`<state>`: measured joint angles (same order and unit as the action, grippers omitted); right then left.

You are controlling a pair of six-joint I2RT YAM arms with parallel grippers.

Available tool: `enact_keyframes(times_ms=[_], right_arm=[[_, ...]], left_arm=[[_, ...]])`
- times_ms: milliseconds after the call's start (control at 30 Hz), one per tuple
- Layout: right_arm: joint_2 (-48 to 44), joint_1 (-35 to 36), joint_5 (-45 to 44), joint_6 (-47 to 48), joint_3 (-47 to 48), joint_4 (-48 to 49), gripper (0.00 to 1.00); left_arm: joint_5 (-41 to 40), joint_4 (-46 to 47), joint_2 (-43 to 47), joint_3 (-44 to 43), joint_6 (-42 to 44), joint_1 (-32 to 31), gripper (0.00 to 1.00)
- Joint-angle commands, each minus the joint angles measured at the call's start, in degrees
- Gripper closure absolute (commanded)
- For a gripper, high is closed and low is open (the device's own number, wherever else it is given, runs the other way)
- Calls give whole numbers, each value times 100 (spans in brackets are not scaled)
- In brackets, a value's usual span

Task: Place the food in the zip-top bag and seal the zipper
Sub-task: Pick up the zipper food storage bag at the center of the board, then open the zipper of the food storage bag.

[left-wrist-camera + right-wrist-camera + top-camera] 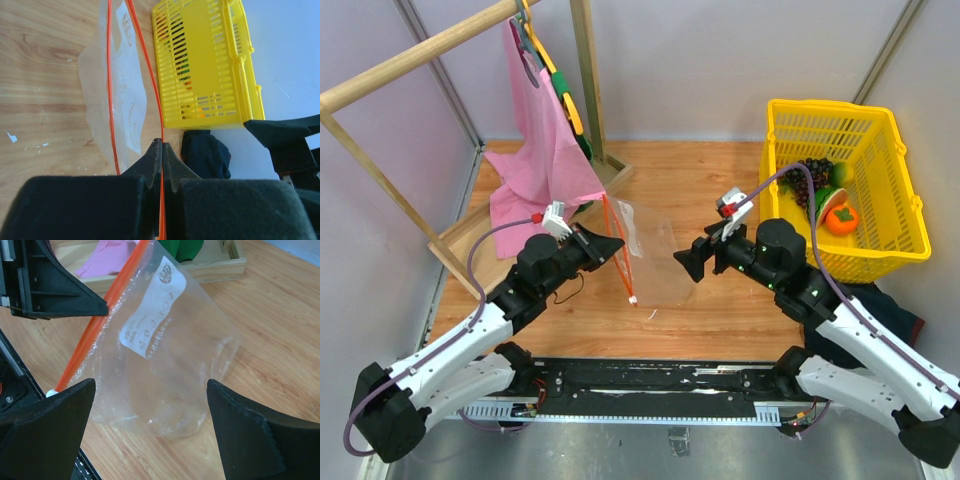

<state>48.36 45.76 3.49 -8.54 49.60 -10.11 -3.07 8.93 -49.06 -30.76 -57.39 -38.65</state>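
Light wood table (700,300), scuffed, with a few white specks, boxed in by pale grey walls (720,60). Back left: wooden rack (420,55) with a pink cloth (535,150) draped off its bar down to the base. Back right: yellow basket (895,165) holding the grape bunch (817,172), watermelon slice (830,200) and persimmon (842,219), all still inside it, well apart from the bag. A dark cloth (895,310) lies just beside the basket's near corner. The zip-top bag (655,255) is mid-table between the two arms, clear and crinkly, no food in it, white label (152,315) facing the right wrist camera, lower part hanging above the wood. The zipper (617,245) runs as an orange-red strip along the bag's left edge, with the white slider (633,298) at its near end. In the left wrist view two orange strips show apart, so the mouth is parted. The left arm reaches forward from the near-left base, wrist turned right; the left gripper (162,145) is pinched tight on one zipper strip, which runs between the closed jaws. The right arm reaches forward and left from the near-right base; the right gripper (150,384) points at the bag's right side, jaws wide apart, holding nothing, just beside the bag; cannot tell if it touches.
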Motion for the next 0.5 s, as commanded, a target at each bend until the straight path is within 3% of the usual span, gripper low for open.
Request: enact_keyframes(times_ms=[0, 267, 467], right_arm=[[194, 656, -1219, -41, 313, 55, 7], [723, 1558, -2584, -289, 295, 170, 11], [1071, 1732, -2633, -416, 260, 361, 15]], left_arm=[[-879, 463, -260, -273, -74, -444, 100], [-1538, 735, -639, -340, -219, -1072, 100], [-1938, 792, -815, -424, -249, -1370, 100]])
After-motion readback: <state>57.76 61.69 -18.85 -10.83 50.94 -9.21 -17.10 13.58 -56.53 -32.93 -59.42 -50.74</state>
